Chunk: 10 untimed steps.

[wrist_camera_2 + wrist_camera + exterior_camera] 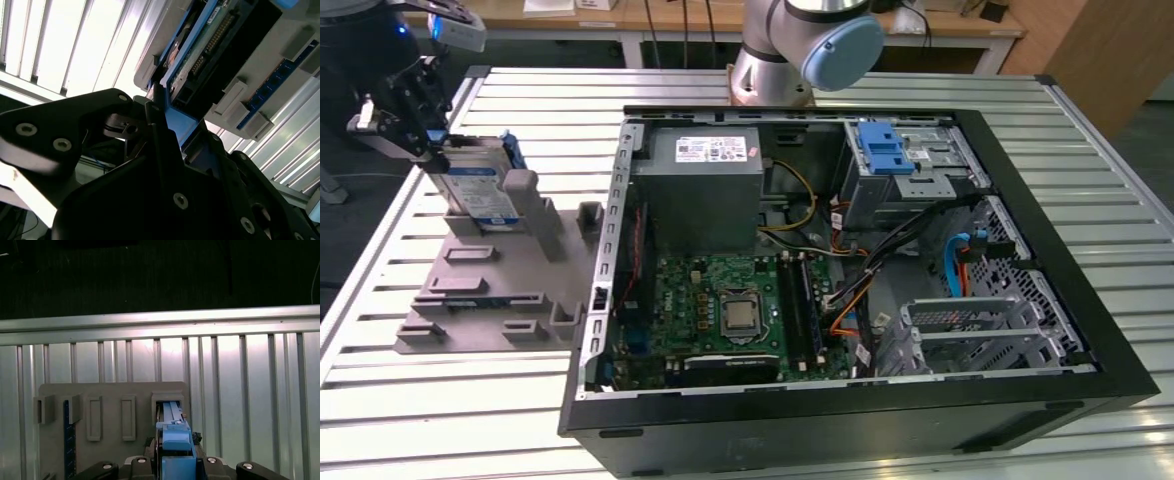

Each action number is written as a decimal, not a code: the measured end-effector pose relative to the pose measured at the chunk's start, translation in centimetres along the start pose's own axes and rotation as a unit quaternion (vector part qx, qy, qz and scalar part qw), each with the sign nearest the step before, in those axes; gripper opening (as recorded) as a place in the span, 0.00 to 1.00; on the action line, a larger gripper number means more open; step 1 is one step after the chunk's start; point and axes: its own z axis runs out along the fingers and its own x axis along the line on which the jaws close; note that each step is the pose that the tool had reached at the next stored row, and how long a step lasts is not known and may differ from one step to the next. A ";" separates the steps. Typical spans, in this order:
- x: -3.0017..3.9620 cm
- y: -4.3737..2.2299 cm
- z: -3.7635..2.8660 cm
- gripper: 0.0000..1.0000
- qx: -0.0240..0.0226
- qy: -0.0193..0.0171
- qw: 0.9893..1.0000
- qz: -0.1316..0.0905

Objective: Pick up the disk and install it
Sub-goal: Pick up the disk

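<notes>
1. Pick-up stage: the gripper (427,140) is down at the exterior view's left, over the gray holder block (487,290) on the bench (454,400), right at the top end of the disk (476,190).
2. The disk stands upright on edge in one pocket of that holder, outside the computer case (1067,380). Nothing is installed yet.
3. In the first wrist view the disk's blue carrier (175,442) sits squarely between the jaws. They look closed on it, one on each side of the carrier's end.
4. My read is that getting it out calls for a straight pull along the pocket walls. Any tilt could bind the carrier against the gray sides.
5. The install side is the metal drive cage (927,175), at the near right corner of the case, in front of the blue latch bracket (886,150).
6. What crowds that spot:

   - A tangle of cables (907,240) runs beside the cage and across towards the motherboard (720,310).
7. The case's raised silver rim stands between holder and cage, so I judge the carry needs height to clear it.
</notes>
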 end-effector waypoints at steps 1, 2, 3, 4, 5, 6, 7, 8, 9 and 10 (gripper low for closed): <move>0.00 0.00 0.00 0.36 0.000 0.000 1.000 0.000; 0.00 0.00 -0.01 0.36 0.000 0.000 1.000 0.000; 0.00 0.00 -0.07 0.36 0.000 0.000 1.000 0.000; 0.00 0.00 -0.13 0.36 0.000 0.000 1.000 0.000; 0.00 0.00 -0.22 0.36 0.000 0.000 1.000 0.000; 0.00 0.00 -0.31 0.36 0.000 0.000 1.000 0.000; 0.00 0.00 -0.41 0.36 0.000 0.000 1.000 0.000; 0.00 0.00 -0.50 0.36 0.000 0.000 1.000 0.000; 0.01 0.00 -0.57 0.36 0.000 0.000 1.000 0.000; 0.01 0.00 -0.59 0.36 0.000 0.000 1.000 0.000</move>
